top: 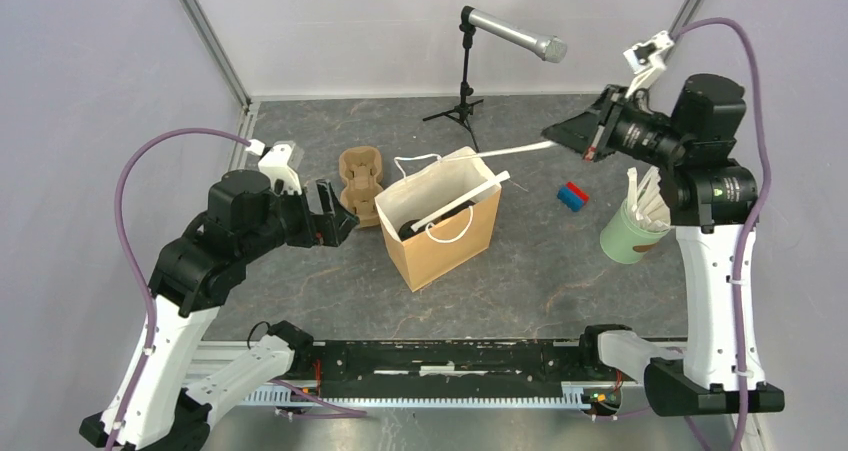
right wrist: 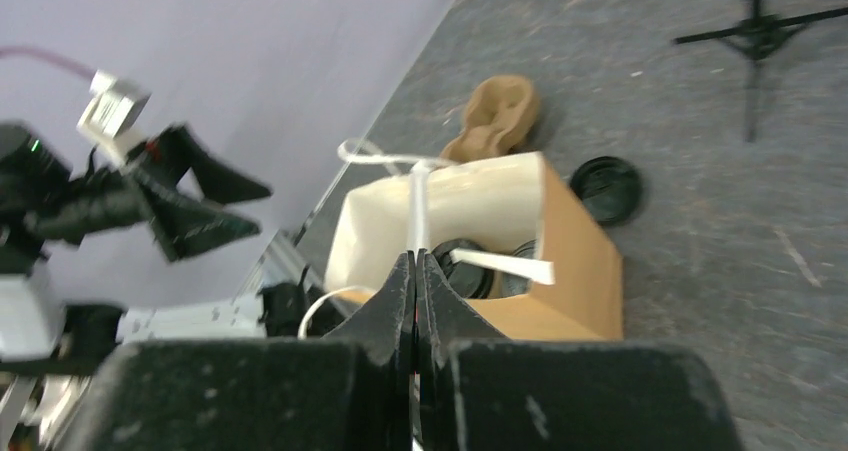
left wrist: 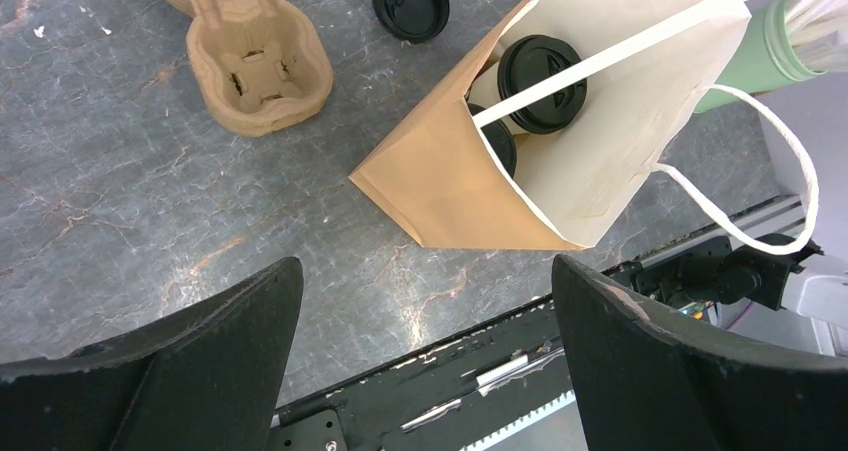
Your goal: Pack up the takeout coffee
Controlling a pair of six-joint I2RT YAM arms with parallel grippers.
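Our right hand [top: 548, 133] is pressed together, pinching one end of a white wrapped straw [top: 512, 149] whose far end reaches over the open paper bag [top: 440, 251]. Inside that bag, which stands upright on the tabletop [top: 560, 271], we see two black-lidded takeout coffee cups [left wrist: 542, 83] with another straw [left wrist: 620, 49] lying across the bag's mouth above them. Our left hand [left wrist: 425, 271] hangs spread wide just beside the bag, near the cardboard carrier [left wrist: 250, 56].
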